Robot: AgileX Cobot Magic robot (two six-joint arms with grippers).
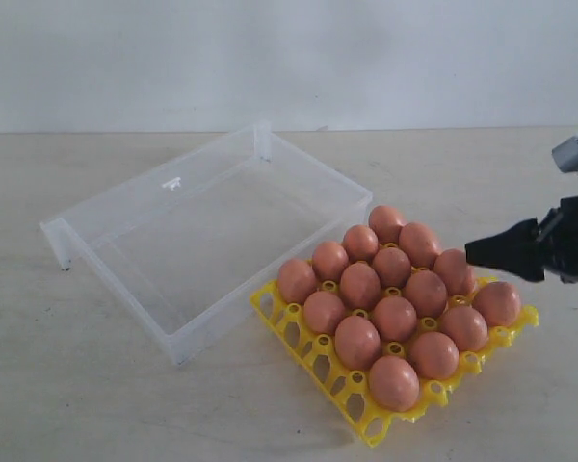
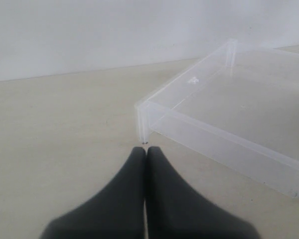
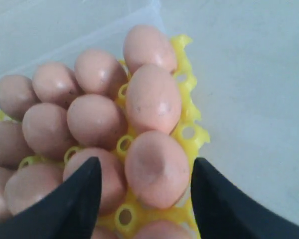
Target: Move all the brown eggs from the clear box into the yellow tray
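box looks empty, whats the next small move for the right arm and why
Probably lift the right pincer straight up and draw it back from the tray. Its jaws stand open on either side of a brown egg that already sits in the yellow tray, and the clear box shows no eggs inside. Nothing seems left to pick, so clearing the eggs without nudging them looks like the safest move.

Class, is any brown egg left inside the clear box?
No, the clear box is empty; all brown eggs sit in the yellow tray.
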